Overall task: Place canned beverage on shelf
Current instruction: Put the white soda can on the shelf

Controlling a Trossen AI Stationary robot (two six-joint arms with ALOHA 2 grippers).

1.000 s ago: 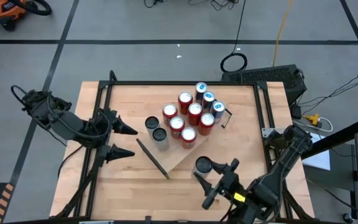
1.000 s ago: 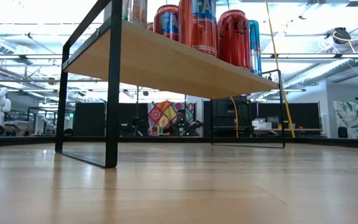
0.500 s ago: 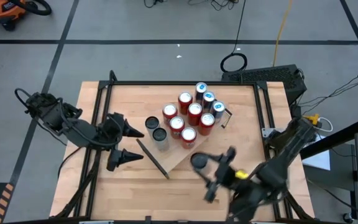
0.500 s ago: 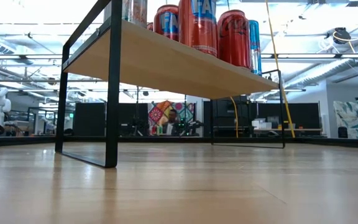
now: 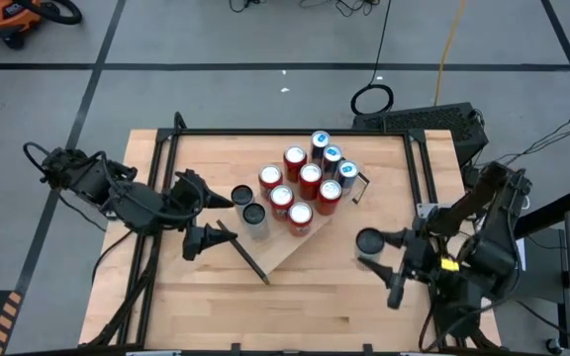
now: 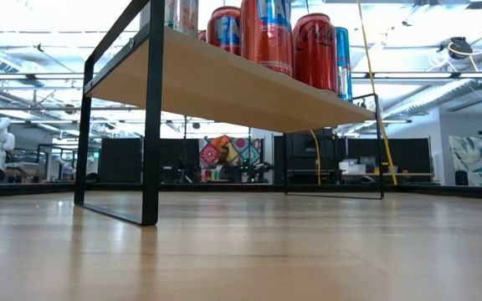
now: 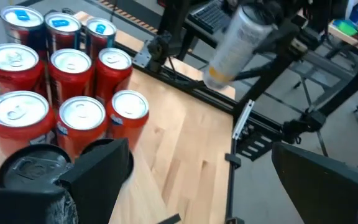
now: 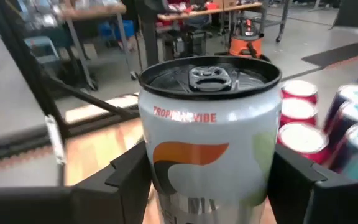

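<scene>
Since the earlier frame, your right gripper (image 5: 377, 253), clamped on the silver can (image 5: 369, 241), swung right of the shelf (image 5: 295, 247); placement remained. Left gripper (image 5: 209, 220) stood open beside the shelf.

On the shelf (image 5: 295, 247) I count six red cans (image 5: 311, 175), three blue-topped cans (image 5: 332, 155), two dark-topped cans (image 5: 242, 196); one silver can (image 5: 369, 240) in my right gripper (image 5: 377, 253).

Held can (image 8: 208, 134) base cut off; shelf (image 6: 224, 84) cans' tops cropped.

Silver black-topped can (image 8: 207, 143) upright off the can-crowded light-wood shelf (image 5: 290, 247)
</scene>
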